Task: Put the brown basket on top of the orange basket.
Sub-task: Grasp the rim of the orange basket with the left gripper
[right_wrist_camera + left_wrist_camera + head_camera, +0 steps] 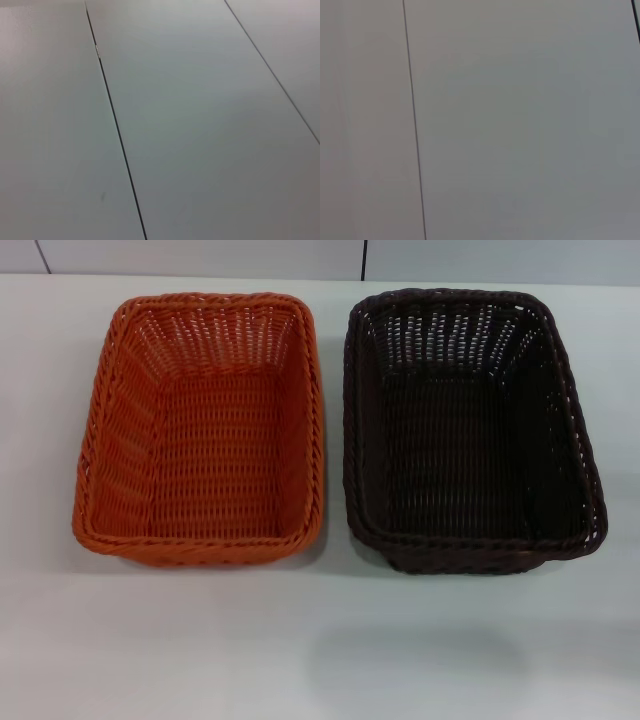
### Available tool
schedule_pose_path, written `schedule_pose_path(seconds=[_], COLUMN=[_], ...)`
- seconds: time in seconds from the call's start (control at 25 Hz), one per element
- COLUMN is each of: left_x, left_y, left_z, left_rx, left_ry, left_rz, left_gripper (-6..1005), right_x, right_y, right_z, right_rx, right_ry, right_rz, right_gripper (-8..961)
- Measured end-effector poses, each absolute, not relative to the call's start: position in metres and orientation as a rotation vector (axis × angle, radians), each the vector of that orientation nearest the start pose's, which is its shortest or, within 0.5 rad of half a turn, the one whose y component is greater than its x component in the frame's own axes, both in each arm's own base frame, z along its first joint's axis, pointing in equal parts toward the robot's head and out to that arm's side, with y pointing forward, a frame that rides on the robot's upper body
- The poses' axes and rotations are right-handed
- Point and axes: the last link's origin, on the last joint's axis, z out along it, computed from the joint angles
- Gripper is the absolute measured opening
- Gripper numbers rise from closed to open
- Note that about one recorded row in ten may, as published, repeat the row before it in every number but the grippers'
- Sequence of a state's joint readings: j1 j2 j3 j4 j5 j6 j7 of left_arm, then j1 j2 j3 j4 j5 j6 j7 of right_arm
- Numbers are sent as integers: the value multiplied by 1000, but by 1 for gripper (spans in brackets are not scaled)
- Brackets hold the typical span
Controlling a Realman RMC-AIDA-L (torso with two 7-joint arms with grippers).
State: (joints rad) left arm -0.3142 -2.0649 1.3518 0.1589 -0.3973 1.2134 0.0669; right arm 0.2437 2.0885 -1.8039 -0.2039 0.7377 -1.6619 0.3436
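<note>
Sitting side by side on the white table point(320, 650) in the head view: rectangular dark brown woven basket point(470, 430) right of the rectangular orange woven basket point(200, 430), light and stiff, best gripped at its braided rim; wrist views show only pale panels, neither gripper visible, jaw state unknown

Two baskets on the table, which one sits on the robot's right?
The brown basket: near-black weave, on the robot's right. The orange basket sits beside it on the left, a gap between them. Both upright and empty.
</note>
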Motion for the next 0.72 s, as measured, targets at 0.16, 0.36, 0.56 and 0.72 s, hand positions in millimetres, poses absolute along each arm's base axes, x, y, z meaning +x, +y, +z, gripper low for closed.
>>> schedule_pose_path(seconds=[0.16, 0.36, 0.56, 0.72], left_x=[-406, -403, -393, -367], left_y=[289, 292, 315, 362], left_z=[82, 82, 92, 120], left_rx=[-1084, -1099, -1178, -1342], left_ry=[-487, -475, -466, -561], left_rz=[-415, -420, -440, -342], left_gripper=[822, 813, 805, 798], right_x=[350, 349, 350, 351], right_y=[254, 255, 253, 252], right_z=[81, 80, 80, 80], right_rx=[-984, -986, -986, -983], right_ry=[383, 383, 383, 392], right_rz=[1052, 1054, 1051, 1060], right_gripper=[714, 714, 714, 714])
